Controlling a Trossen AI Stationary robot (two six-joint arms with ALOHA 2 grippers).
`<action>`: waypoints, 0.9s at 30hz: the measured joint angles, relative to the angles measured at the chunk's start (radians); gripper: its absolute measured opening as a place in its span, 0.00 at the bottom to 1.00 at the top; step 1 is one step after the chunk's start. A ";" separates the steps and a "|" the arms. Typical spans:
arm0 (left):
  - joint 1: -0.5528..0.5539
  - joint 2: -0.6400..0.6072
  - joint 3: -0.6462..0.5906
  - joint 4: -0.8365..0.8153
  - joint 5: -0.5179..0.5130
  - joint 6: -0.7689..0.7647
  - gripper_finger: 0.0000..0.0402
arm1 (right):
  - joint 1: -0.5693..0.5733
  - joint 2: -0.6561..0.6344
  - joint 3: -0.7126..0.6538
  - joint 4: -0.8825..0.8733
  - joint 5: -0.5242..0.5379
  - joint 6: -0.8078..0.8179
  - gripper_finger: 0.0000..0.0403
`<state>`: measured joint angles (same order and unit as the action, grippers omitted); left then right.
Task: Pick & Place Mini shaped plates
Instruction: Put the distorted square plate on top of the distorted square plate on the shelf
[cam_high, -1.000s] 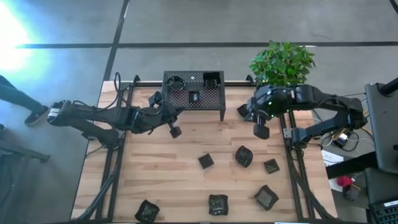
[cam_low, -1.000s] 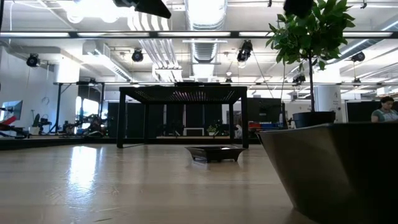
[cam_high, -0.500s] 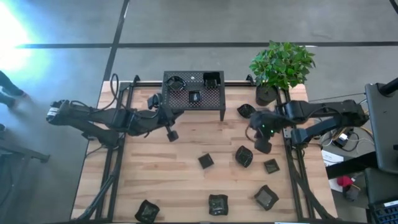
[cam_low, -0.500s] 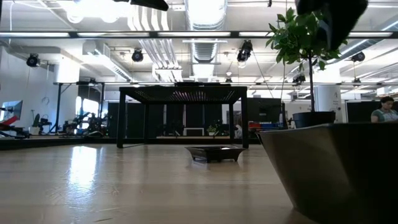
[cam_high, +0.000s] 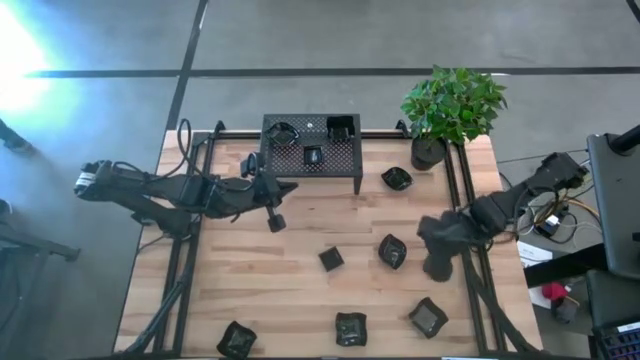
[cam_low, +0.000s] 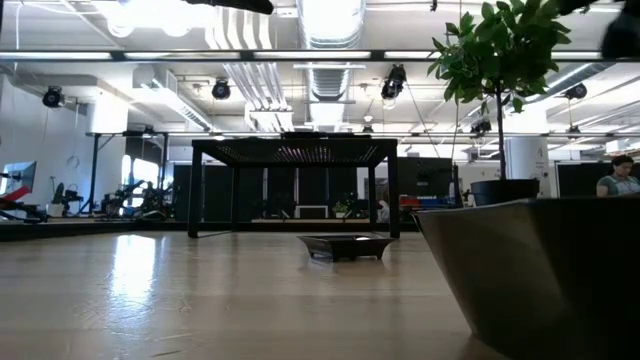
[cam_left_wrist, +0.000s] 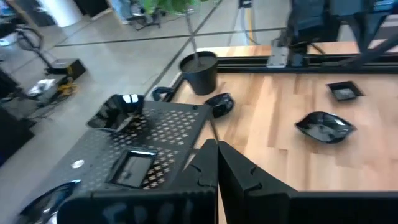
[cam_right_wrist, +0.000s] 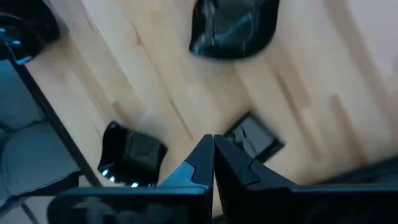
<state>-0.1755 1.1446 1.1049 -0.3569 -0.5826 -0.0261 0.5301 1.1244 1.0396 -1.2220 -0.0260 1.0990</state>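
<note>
The perforated rack (cam_high: 311, 153) stands at the table's (cam_high: 300, 300) far edge, with bare wood immediately in front of it. Further out from the rack, scattered mini plates (cam_high: 331, 259) leave gaps between them. The potted plant (cam_high: 452, 105) blocks the corner right of the rack.

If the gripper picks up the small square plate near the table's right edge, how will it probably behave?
The small square plate looks glossy, so it may slip between closed fingers. It seems rigid and probably light, being smaller than the right gripper above it. Lying flat on the table, it should slide rather than roll if pushed.
</note>
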 joint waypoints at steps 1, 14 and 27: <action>-0.001 0.000 0.000 0.001 0.011 0.000 0.00 | 0.030 0.003 -0.005 0.000 0.001 0.051 0.02; -0.004 0.000 0.002 0.015 0.024 0.002 0.00 | 0.258 0.073 -0.041 0.010 -0.027 0.458 0.02; -0.004 0.000 0.002 0.038 0.024 0.018 0.00 | 0.260 0.189 -0.037 0.119 -0.090 0.454 0.05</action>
<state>-0.1791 1.1446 1.1069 -0.3191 -0.5583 -0.0082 0.7898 1.3135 1.0023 -1.1031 -0.1162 1.5532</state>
